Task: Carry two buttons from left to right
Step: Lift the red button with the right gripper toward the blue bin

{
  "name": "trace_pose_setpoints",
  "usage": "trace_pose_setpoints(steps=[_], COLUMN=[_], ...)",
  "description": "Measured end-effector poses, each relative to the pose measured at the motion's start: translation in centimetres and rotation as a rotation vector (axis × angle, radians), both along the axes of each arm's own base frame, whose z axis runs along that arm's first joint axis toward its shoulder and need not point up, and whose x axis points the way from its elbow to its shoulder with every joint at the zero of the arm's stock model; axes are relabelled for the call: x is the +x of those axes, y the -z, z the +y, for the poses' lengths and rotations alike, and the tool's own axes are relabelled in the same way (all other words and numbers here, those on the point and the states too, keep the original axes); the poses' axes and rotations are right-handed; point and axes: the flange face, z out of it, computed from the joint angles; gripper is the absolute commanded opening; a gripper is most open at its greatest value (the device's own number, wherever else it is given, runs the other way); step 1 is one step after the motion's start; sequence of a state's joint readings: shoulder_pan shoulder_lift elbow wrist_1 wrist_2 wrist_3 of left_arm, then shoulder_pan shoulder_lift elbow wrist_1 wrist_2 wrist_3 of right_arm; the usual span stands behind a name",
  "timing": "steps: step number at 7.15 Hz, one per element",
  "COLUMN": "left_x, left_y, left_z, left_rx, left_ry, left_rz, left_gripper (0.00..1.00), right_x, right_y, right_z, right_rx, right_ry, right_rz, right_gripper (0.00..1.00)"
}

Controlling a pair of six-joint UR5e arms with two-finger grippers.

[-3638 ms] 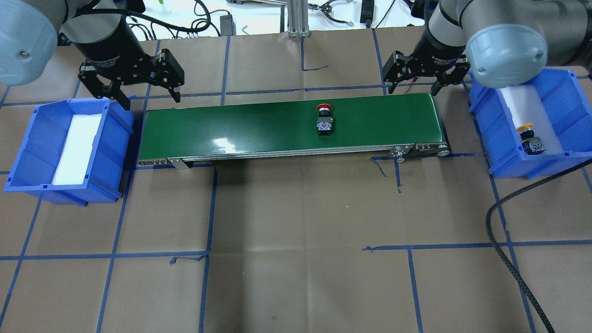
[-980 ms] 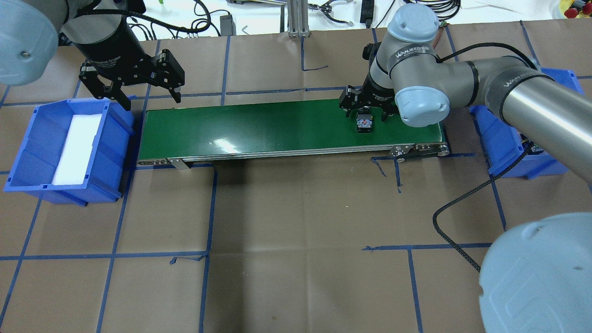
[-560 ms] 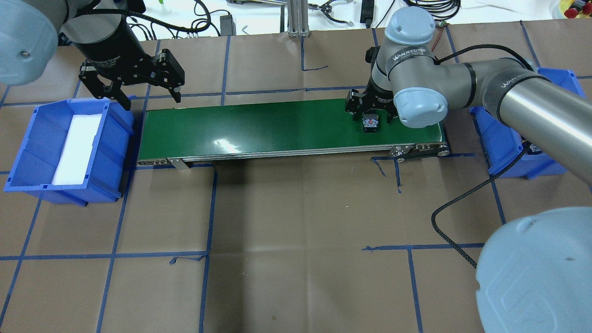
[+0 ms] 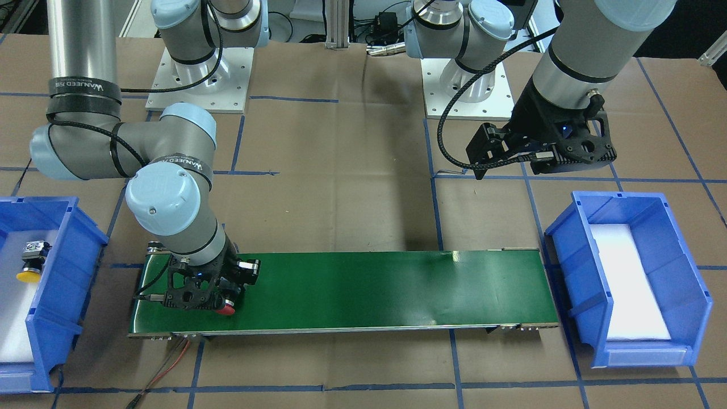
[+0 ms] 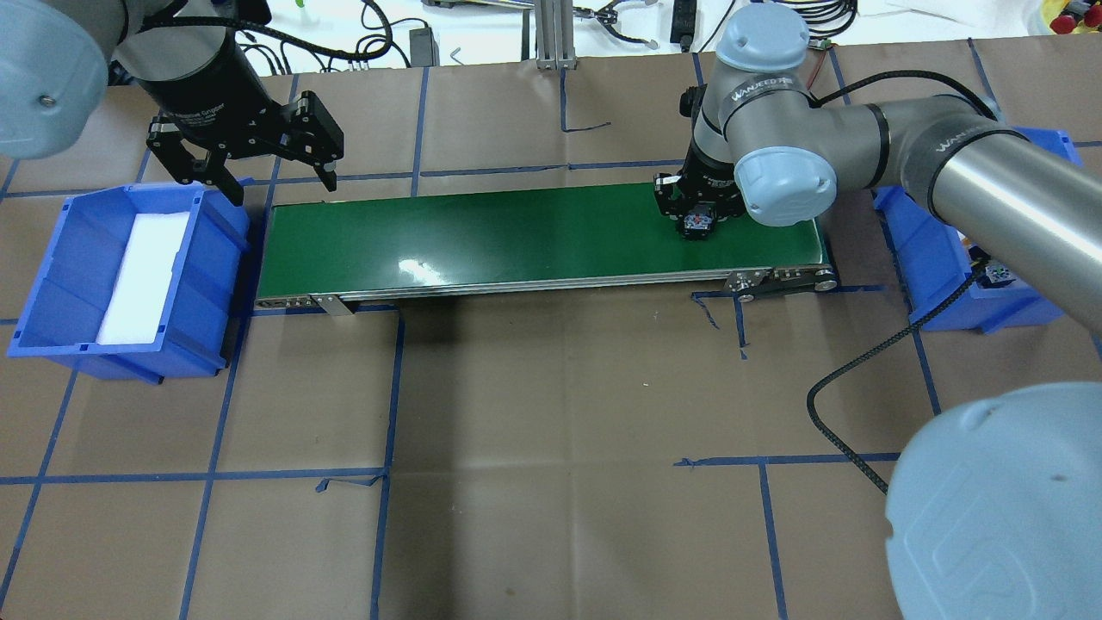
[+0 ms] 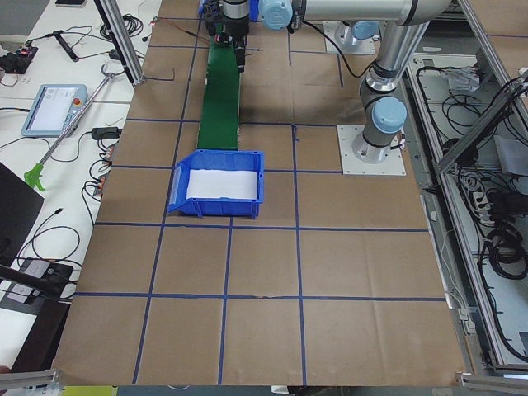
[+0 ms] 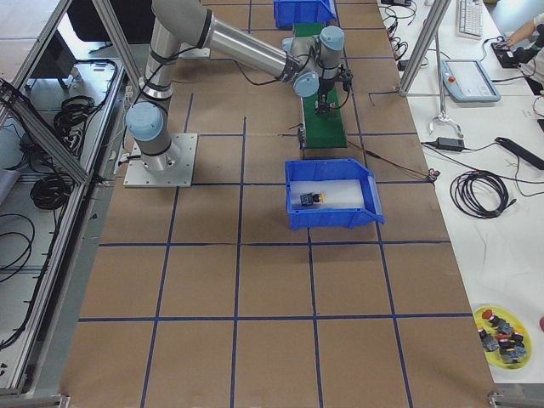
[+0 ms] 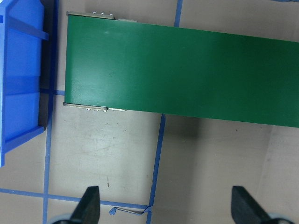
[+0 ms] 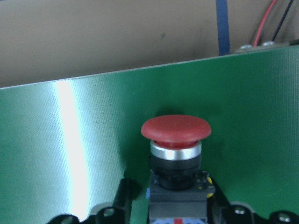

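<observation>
The red button (image 9: 175,128) lies on the right end of the green conveyor belt (image 5: 516,232), its cap pointing to the far side. My right gripper (image 5: 696,220) is low over it and closing around the button's black body and grey block; it also shows in the front view (image 4: 199,295), with the red cap (image 4: 227,309) peeking out. The yellow button (image 4: 28,267) lies in the right blue bin (image 4: 74,267). My left gripper (image 5: 258,176) is open and empty, above the bare paper beside the belt's left part.
The left bin holds only a white foam liner (image 5: 142,275). A black cable (image 5: 852,379) loops over the table by the right arm. Red and black wires (image 4: 164,363) trail from the belt's right end. Brown paper with blue tape lines covers the table.
The red button rode the belt to the right. My right arm came down over the button, and its fingers closed in on it. The left arm stayed still.
</observation>
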State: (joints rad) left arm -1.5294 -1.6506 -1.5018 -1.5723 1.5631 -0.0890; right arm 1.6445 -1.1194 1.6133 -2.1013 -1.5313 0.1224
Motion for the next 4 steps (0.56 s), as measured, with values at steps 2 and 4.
trace_pose_setpoints(steps=[2, 4], left_x=[0.0, 0.0], left_y=[0.0, 0.0], left_z=[0.0, 0.0], left_rx=[0.000, 0.000], left_ry=[0.000, 0.000], left_rz=[0.000, 0.000], left_gripper=[1.00, 1.00], right_x=[-0.9, -6.7], right_y=[-4.4, -11.2], right_z=[-1.1, -1.3], right_rx=[0.008, 0.014], right_ry=[-0.033, -0.050], right_rz=[0.011, 0.037], right_gripper=[0.06, 0.06])
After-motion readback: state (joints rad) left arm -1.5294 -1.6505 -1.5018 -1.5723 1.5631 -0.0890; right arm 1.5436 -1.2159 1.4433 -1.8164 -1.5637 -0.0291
